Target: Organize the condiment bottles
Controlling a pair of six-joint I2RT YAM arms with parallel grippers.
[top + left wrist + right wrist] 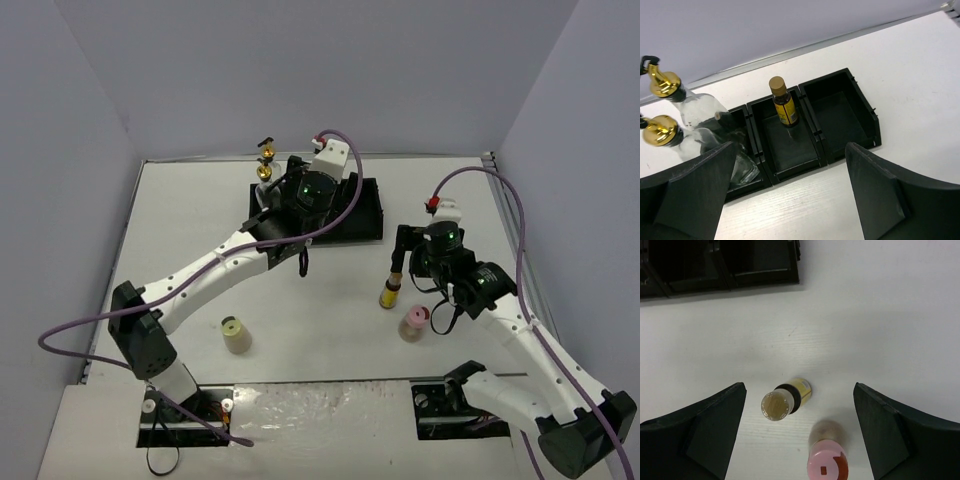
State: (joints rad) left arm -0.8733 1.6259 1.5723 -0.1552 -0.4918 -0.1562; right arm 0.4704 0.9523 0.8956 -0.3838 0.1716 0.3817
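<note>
Amber bottle (783, 104) stands (upright) in middle compartment of tray (840, 117).

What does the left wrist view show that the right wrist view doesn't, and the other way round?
Only the left wrist view: two gold-topped glass bottles at the left end of the black tray, and an amber bottle upright in its middle compartment; the right compartment is empty.
Only the right wrist view: a loose amber bottle and a pink jar, both standing on the white table, outside the tray.
Both: the black tray and the white table.
</note>
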